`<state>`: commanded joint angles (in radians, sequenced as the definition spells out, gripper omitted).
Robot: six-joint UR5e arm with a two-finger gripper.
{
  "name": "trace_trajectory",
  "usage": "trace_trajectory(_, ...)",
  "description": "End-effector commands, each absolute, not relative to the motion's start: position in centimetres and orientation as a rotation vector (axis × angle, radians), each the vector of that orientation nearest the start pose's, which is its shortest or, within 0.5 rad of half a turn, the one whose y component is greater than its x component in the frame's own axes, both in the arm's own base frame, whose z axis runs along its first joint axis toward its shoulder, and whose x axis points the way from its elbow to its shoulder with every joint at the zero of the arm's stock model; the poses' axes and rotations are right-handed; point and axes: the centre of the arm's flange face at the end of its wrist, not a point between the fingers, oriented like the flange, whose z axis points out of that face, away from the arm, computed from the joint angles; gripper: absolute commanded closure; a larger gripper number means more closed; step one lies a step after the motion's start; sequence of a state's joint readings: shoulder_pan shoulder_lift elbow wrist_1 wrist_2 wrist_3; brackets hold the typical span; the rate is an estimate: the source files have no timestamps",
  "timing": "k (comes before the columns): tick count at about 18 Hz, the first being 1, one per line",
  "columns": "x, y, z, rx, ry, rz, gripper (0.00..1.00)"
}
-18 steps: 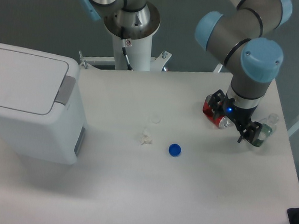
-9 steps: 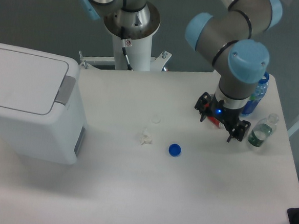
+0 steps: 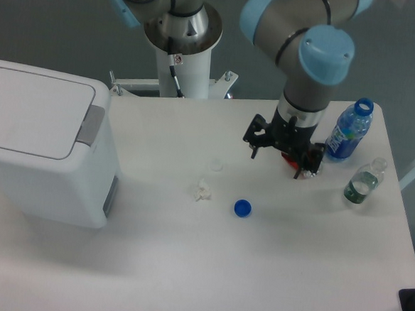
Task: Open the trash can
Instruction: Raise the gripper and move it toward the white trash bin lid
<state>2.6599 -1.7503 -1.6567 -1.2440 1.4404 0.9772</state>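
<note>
The trash can point(image 3: 42, 151) is a large white boxy bin at the table's left edge. Its flat lid point(image 3: 32, 111) lies shut, with a grey push-button strip point(image 3: 90, 125) along its right side. My gripper point(image 3: 275, 160) hangs over the table's right half, far from the bin, its two black fingers spread apart with nothing between them. A red soda can point(image 3: 292, 161) lies just behind the gripper, mostly hidden by it.
A blue-capped water bottle point(image 3: 347, 131) stands at the far right, a small clear bottle point(image 3: 361, 182) beside it. A blue cap point(image 3: 242, 208), a crumpled white scrap point(image 3: 203, 192) and a clear lid point(image 3: 216, 166) lie mid-table. The robot base post point(image 3: 183, 61) stands behind.
The arm has swung left across the table, away from the small clear bottle and toward the middle. The blue bottle is now uncovered. The bin has not changed.
</note>
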Motion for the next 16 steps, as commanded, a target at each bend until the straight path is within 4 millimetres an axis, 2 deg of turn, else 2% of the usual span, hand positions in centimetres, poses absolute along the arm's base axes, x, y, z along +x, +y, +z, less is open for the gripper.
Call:
trace_trajectory(2,-42.1,39.0,39.0,-2.994,-0.225,-0.045,0.11)
trace_trajectory(3,-41.8,39.3,39.2,-2.984,-0.244,-0.056,0.24)
trace_trajectory(7,-40.2,40.5,40.2,-2.955,-0.335,-0.154,0.5)
trace_trajectory(12,-37.0,43.8,42.7,-2.925,-0.418,-0.243,0.67)
trace_trajectory(15,-34.5,45.8,44.0,-2.902,-0.376,-0.291,0.79)
trace_trajectory(16,-33.8,46.4,44.5,-2.893,-0.386,-0.303,0.79)
